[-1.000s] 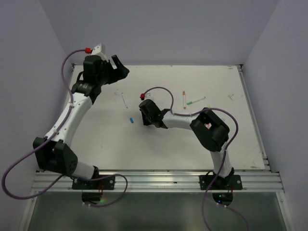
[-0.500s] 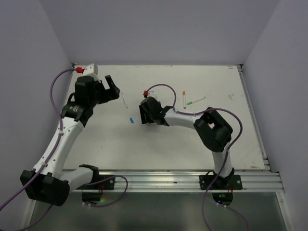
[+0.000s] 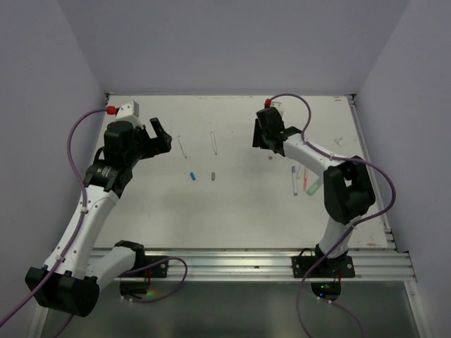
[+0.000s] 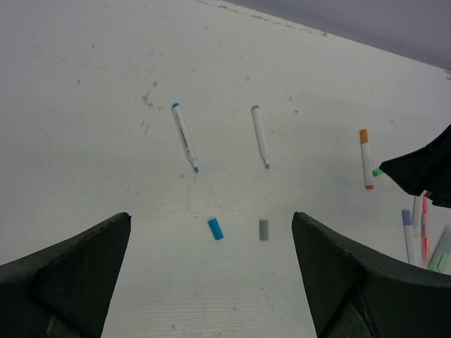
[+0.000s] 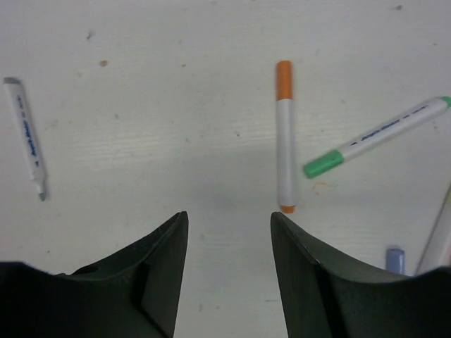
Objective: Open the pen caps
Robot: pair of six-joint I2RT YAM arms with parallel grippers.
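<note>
White counter (image 3: 239,204), lightly smudged. Left claw (image 3: 159,134) spread wide, empty, near loose blue cap (image 4: 215,228) and grey cap (image 4: 263,229) lying side by side, close to uncapped pens (image 4: 184,137). Right claw (image 5: 227,218) partly spread, empty, over counter close to orange cap (image 5: 283,70) and green cap (image 5: 323,165), both not yet off.

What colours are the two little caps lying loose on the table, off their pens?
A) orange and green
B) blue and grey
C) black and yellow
B: a blue cap and a grey cap lie loose, side by side, touching nothing.
</note>
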